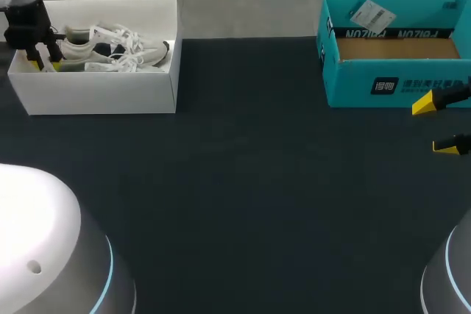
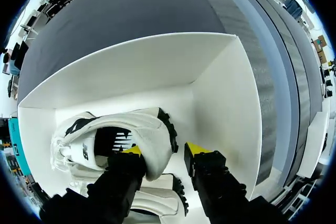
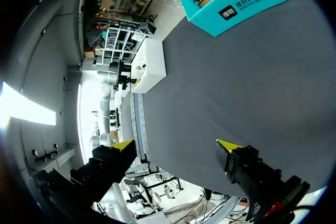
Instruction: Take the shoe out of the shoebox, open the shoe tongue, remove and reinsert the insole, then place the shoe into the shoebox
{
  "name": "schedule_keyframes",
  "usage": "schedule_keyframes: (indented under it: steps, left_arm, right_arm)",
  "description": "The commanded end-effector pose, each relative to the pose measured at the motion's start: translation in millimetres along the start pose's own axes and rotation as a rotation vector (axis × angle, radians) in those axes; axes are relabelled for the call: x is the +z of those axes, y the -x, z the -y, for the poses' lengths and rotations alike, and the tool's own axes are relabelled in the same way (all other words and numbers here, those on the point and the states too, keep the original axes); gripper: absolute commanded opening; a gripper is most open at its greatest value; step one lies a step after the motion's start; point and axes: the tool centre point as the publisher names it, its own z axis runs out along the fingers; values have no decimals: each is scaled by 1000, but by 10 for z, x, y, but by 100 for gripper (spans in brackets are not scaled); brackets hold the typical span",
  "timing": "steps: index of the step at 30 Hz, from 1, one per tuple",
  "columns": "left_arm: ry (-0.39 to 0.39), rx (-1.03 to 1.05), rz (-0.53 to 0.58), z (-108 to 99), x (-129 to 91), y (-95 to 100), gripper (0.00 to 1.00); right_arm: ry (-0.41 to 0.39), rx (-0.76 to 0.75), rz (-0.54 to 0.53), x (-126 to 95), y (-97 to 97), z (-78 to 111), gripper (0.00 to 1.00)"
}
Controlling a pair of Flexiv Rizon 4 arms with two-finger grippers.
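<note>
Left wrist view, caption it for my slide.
Left gripper open at heel of white sneaker inside white shoebox.

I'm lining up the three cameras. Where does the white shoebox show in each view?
Head view: the white shoebox stands at the far left of the table, with shoes inside.
Left wrist view: its white walls rise around and ahead of the fingers.
Right wrist view: small and far ahead of the gripper, across the dark cloth.
Shared landmark: the left gripper, which is in the box in all three views.
</note>
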Motion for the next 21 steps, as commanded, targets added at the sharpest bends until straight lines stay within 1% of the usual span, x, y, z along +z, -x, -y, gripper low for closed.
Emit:
schedule_keyframes:
  steps: [1,5,7,11,14,20,21]
  left_arm:
    - [5,-10,-2,-4,70,-4,42]
    - [22,-22,-1,-18,122,0,42]
    - [20,-20,1,-14,149,6,42]
    - [27,-27,1,-12,217,17,45]
    - [31,-35,-8,-24,270,17,45]
    - [25,-29,-26,-13,328,13,40]
    - [25,-30,-30,-11,334,12,31]
  right_arm:
    - [3,1,2,4,4,17,100]
    - [3,1,2,4,4,17,100]
    - [3,1,2,4,4,17,100]
    - [3,1,2,4,4,17,100]
    - [3,1,2,4,4,17,100]
    - [3,1,2,4,4,17,100]
    - [3,1,2,4,4,17,100]
